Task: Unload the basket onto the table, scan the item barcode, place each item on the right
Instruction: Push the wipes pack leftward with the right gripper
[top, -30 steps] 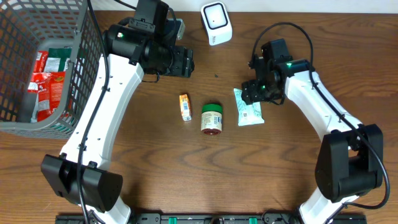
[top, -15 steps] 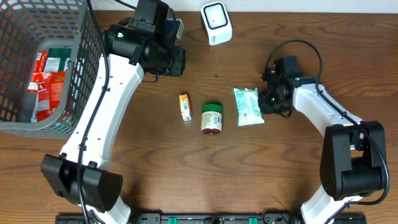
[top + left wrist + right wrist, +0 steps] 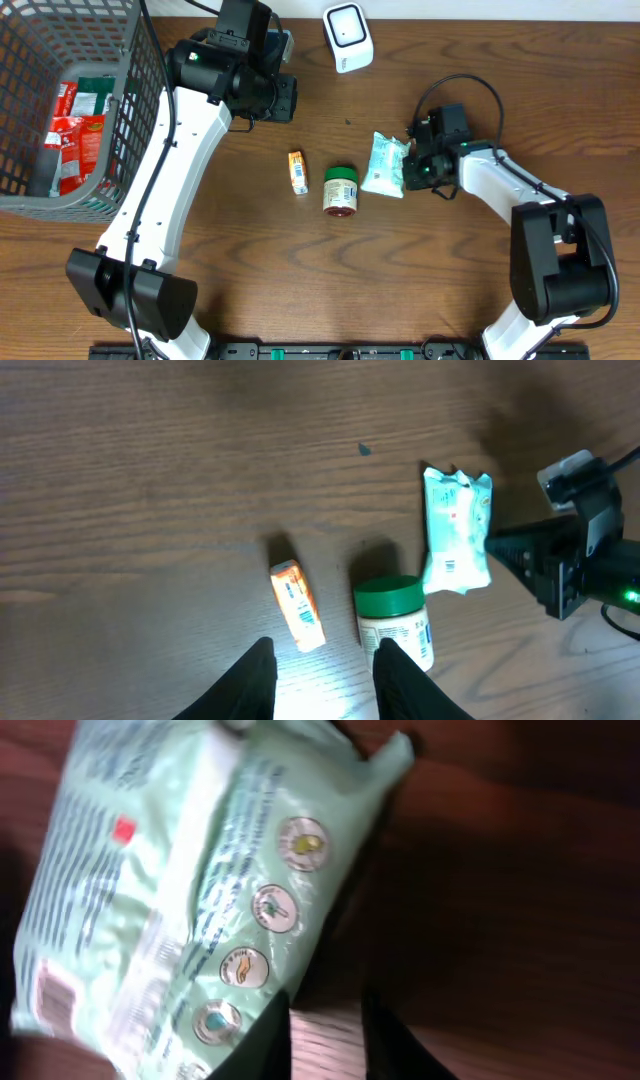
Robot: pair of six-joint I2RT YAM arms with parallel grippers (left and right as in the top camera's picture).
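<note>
A pale green packet (image 3: 385, 165) lies tilted on the table, right of a green-lidded jar (image 3: 340, 190) and a small orange box (image 3: 297, 172). The white scanner (image 3: 347, 35) stands at the far edge. My right gripper (image 3: 412, 170) is down at the packet's right edge. In the right wrist view the packet (image 3: 170, 890) lies against the outside of the left finger (image 3: 270, 1040). The right gripper (image 3: 327, 1030) is all but closed, with only a thin strip of wood between its fingers. My left gripper (image 3: 285, 98) hangs high left of the scanner, its fingers (image 3: 255, 680) apart and empty.
A grey wire basket (image 3: 130, 100) with red and green packs fills the far left corner. From the left wrist camera, the jar (image 3: 395, 622), the orange box (image 3: 297, 605) and the packet (image 3: 455, 530) lie in a row below.
Both grippers have narrowed their jaws. The right gripper came down to the packet's right side and shoved it left toward the jar, turning it askew. The left arm has stayed put.
</note>
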